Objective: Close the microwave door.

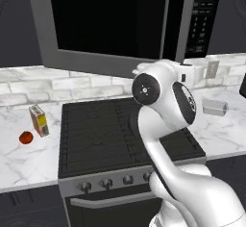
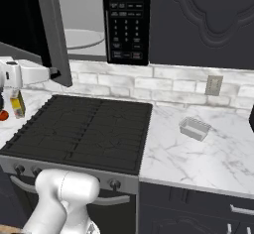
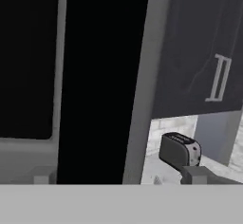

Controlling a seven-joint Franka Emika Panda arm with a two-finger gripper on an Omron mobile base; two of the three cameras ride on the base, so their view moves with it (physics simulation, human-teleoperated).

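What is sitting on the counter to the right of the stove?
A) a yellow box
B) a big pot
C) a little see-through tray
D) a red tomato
C: a small clear tray lies on the marble counter right of the stove, while the tomato and the yellow box sit on the stove's left side.

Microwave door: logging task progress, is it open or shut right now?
Open. The microwave door stands swung out from the microwave, leaving its light interior and the turntable plate exposed.
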